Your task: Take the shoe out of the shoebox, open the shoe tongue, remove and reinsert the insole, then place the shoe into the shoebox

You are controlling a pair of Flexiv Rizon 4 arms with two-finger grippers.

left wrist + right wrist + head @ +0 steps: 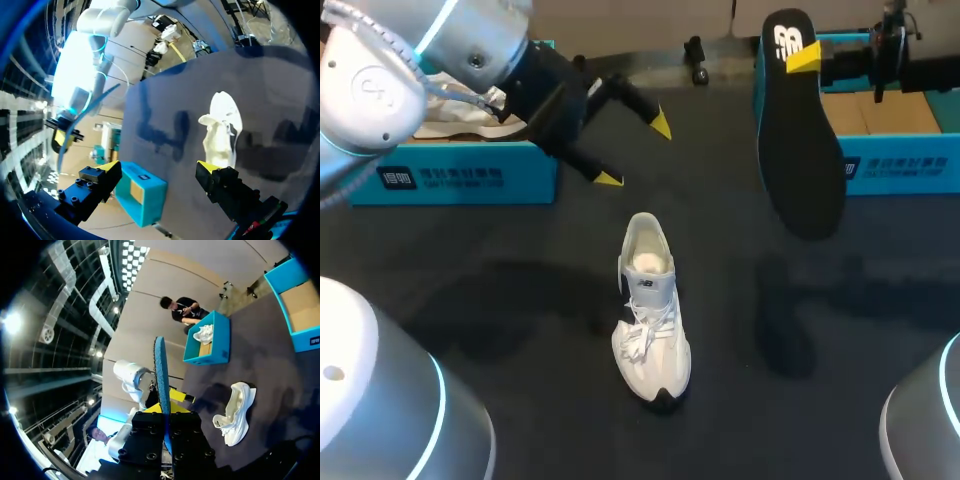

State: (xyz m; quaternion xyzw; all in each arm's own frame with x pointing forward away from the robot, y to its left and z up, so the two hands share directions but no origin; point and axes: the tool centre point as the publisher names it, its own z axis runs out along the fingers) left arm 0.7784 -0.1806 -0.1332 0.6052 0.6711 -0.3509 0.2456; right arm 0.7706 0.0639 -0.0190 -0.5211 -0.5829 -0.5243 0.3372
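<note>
My right claw (807,58) is pressed together on the dark insole (798,140), pinching it near its narrow upper end. A yellow tip lies flat against the face of the insole, which hangs down with its broad end lowest, off the table (470,300). In the right wrist view the insole stands edge-on straight out from between my fingers.

My left claw (634,150) is spread wide and holds nothing. Its two yellow tips stand well apart in the air, touching neither shoe nor box. It hangs just beside the near corner of the left box (450,178), and the white shoe (650,310) lies ahead of it and lower down.

The shoe stands upright on its sole on the dark table, between the two boxes and nearer to me than either, apart from both claws. Its heel opening points toward the boxes, its dark toe toward me, and its laces lie loose over the front.

The right box (905,160) sits behind the hanging insole. A second white shoe (455,115) rests inside the left box.
</note>
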